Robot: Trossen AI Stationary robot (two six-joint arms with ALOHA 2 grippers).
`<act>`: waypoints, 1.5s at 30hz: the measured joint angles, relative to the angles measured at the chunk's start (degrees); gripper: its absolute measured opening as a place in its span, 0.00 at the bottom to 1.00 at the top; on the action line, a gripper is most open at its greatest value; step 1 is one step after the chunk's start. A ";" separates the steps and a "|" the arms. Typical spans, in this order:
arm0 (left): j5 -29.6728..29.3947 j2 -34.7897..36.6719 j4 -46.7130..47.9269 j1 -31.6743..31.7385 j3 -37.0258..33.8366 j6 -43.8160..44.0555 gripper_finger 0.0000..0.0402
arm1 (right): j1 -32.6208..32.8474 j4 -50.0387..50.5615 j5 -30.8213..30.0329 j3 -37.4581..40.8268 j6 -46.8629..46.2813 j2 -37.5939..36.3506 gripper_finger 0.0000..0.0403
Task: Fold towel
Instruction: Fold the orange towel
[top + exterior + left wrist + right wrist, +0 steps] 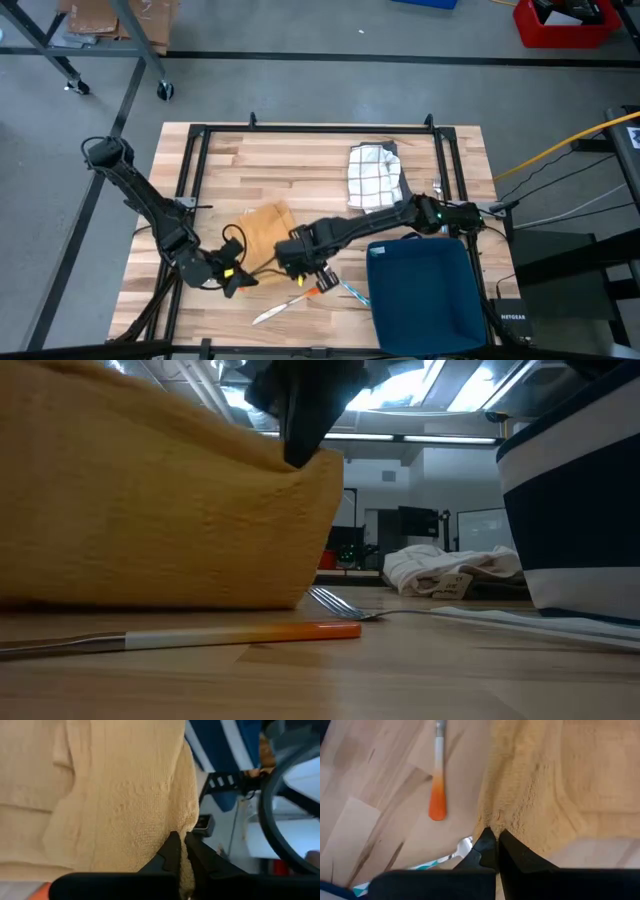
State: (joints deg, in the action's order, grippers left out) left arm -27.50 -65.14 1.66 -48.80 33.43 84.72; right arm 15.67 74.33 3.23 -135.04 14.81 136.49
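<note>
A mustard-yellow towel (264, 230) lies near the table's front, left of centre. In the low view the towel (150, 510) stands raised like a wall, its lower part on the wood. My left gripper (233, 276) is shut on the towel's near left part. My right gripper (303, 260) is shut on its near right corner. In the low view only the right gripper (303, 420) shows, above the towel's upper right corner. My left gripper pinches an edge of the towel (189, 837) between its two fingers, which slant down from the table's left. The cloth spreads away beyond the fingers; one layer or several, I cannot tell. My right gripper pinches the towel's corner (495, 822) between its two fingers from above, pointing steeply down. That corner (322, 460) is lifted, and the cloth falls from it to the table.
An orange-handled knife (290, 302) and a teal-handled utensil (352, 291) lie just in front of the towel. A dark blue bin (422, 295) stands at the near right. A white checked cloth (375, 175) lies bunched at the far right.
</note>
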 joint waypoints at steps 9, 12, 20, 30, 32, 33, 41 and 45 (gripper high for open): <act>-6.62 0.96 -3.79 -2.72 0.00 1.33 0.00 | 1.19 -0.93 -2.82 0.04 0.06 -4.18 0.01; -10.07 0.96 -5.82 -3.50 0.11 -0.16 0.00 | 0.99 -3.01 -4.06 0.05 0.08 -5.36 0.01; -27.64 0.96 -3.50 -7.66 0.11 4.67 0.00 | -2.04 -10.05 -4.81 0.13 -3.47 -5.51 0.01; -32.39 -0.32 11.15 -9.91 0.11 23.26 0.00 | -8.56 -12.49 -2.61 0.94 -5.62 -5.47 0.01; -32.44 -1.63 14.40 -9.91 0.11 28.37 0.00 | -9.73 -12.97 -2.12 1.58 -5.62 -5.46 0.01; -32.46 -2.31 15.88 -9.91 0.11 30.81 0.00 | -10.31 -13.44 -1.33 2.12 -5.60 -5.45 0.01; -33.10 -5.67 24.76 -9.74 0.11 43.91 0.00 | -14.41 -19.51 4.82 6.22 -3.54 -5.29 0.01; -33.26 -5.66 24.12 -9.13 0.11 43.92 0.00 | -16.24 -20.94 8.50 6.69 -3.43 -5.30 0.01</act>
State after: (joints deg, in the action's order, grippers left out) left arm -60.77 -70.80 25.78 -57.93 33.54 128.64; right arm -0.57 53.39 11.73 -128.35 11.38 131.19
